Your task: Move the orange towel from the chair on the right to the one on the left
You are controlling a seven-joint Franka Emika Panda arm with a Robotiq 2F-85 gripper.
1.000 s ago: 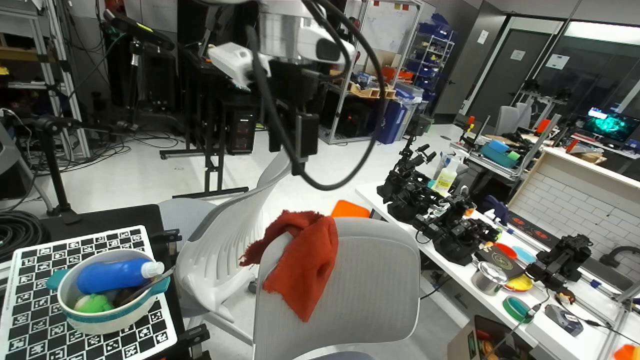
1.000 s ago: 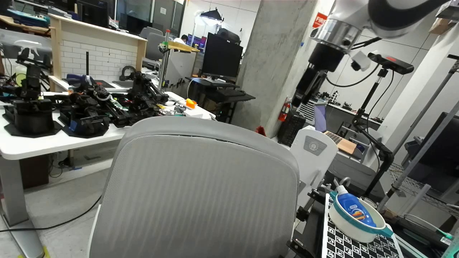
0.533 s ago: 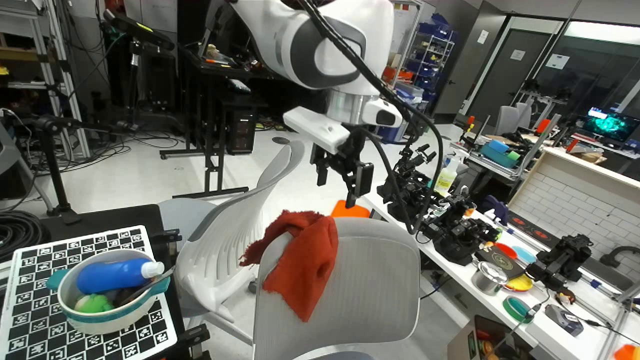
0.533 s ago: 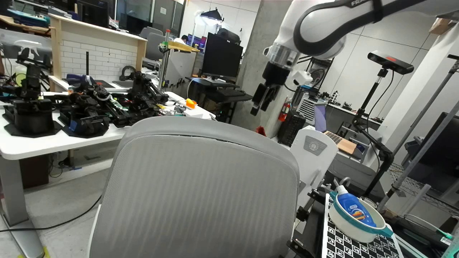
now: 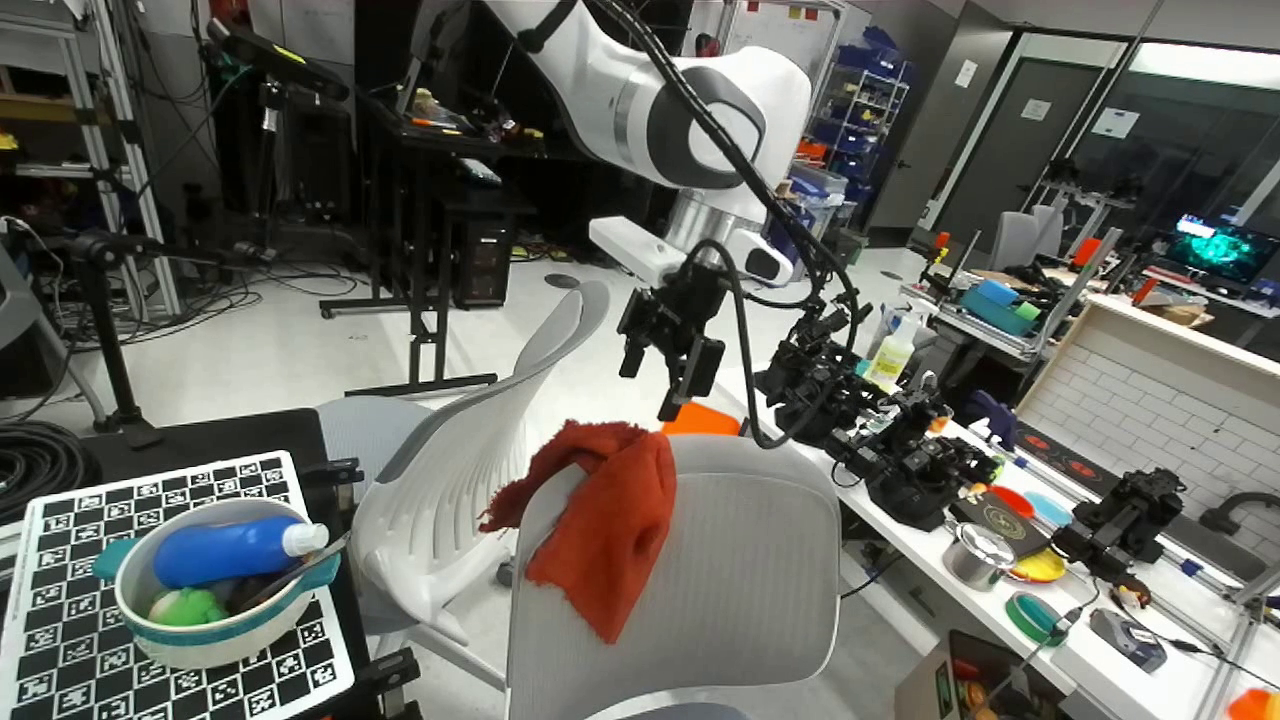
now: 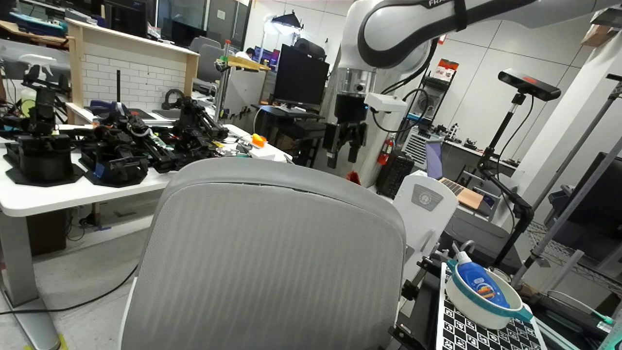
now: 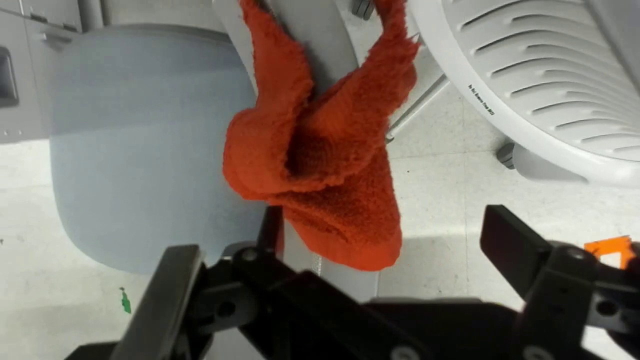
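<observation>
Jaws stand wide and empty above the orange towel (image 7: 335, 150), draped over the right chair's backrest (image 5: 750, 560); too deep a descent may pinch the backrest, too shallow a bite may let cloth slip.

Robotics lab, as we read it. Both exterior views give us a large white jointed arm (image 5: 640, 110). In an exterior view, near left, we note a white table (image 6: 58, 198) bearing several smaller black robot arms (image 6: 41, 163); beyond it, a wood-edged, tile-patterned panel (image 6: 141, 73), then a desktop monitor (image 6: 301, 75) farther off. To the right there, we mark a mounted camera (image 6: 529, 86). In an exterior view, near left, we log a board (image 5: 65, 575) printed with black coded squares; near it, a coil of black cable (image 5: 40, 465). Farther back: loose cables (image 5: 215, 300) across a pale floor (image 5: 230, 370), a computer tower (image 5: 483, 262) and, far off, shelved blue bins (image 5: 868, 62).
</observation>
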